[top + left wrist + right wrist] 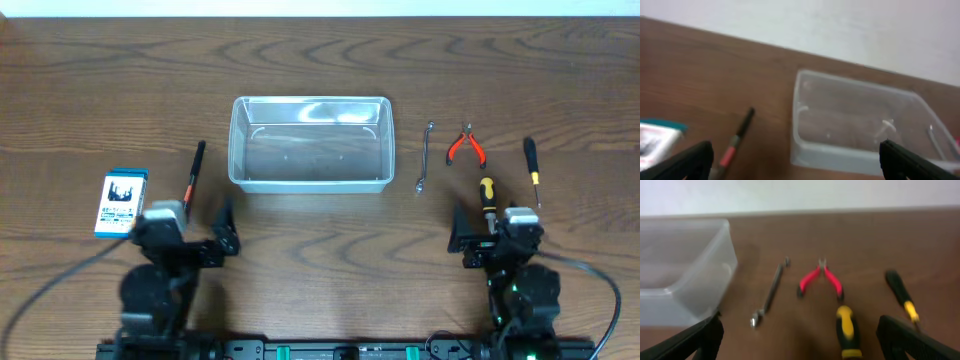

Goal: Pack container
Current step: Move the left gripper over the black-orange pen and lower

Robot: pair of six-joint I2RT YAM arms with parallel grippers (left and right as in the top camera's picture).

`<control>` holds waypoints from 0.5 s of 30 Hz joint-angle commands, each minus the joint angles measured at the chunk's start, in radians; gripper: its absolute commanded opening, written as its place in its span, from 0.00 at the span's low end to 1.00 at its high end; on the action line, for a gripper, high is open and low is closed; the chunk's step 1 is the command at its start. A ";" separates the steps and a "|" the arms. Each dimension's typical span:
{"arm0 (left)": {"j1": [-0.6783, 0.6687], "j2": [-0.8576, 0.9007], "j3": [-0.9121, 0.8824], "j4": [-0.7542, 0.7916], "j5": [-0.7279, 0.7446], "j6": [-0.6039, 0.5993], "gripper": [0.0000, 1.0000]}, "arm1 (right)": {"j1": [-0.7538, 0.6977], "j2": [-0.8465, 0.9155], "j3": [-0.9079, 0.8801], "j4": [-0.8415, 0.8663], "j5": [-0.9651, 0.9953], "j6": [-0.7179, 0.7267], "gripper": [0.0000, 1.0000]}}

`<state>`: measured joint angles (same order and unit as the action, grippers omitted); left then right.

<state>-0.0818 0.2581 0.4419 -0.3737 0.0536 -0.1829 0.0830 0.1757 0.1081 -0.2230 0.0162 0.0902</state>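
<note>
Container (310, 150) untouched, left gripper (799, 164) spread wide, right gripper (799, 341) spread wide

— The overhead view is evenly lit from above and fairly sharp. There's soft white glare on the container (345, 118) toward its upper right, and only faint shadows on the table (320, 60).

— Both wrist views are blurred throughout. The pale wall (840, 25) along the top is washed out, and the dark fingers (685, 162) in the lower corners show no detail.

The card box (122, 202), left of the container (310, 143), carries print, but it's too small and blurred to read.
</note>
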 commanded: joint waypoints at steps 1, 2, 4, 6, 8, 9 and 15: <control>-0.002 0.197 0.261 -0.115 -0.090 0.053 0.98 | 0.007 0.118 0.161 -0.052 0.016 -0.007 0.99; 0.000 0.257 0.327 -0.162 -0.094 0.060 0.98 | 0.007 0.156 0.198 -0.079 0.023 -0.019 0.99; 0.010 0.373 0.452 -0.261 -0.092 0.060 0.98 | 0.006 0.252 0.288 -0.152 0.052 -0.028 0.99; 0.022 0.492 0.586 -0.393 -0.091 0.059 0.98 | 0.000 0.369 0.394 -0.232 0.063 -0.027 0.99; 0.038 0.617 0.733 -0.574 -0.092 0.061 0.98 | -0.005 0.487 0.508 -0.316 0.062 -0.015 0.99; 0.047 0.663 0.785 -0.645 -0.092 0.064 0.98 | -0.005 0.529 0.554 -0.351 0.062 -0.016 0.99; 0.101 0.867 0.930 -0.883 -0.094 0.087 0.98 | -0.005 0.752 0.814 -0.550 0.062 -0.004 0.99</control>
<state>-0.0010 1.0775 1.3422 -1.2263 -0.0265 -0.1238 0.0826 0.8726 0.8326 -0.7391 0.0650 0.0795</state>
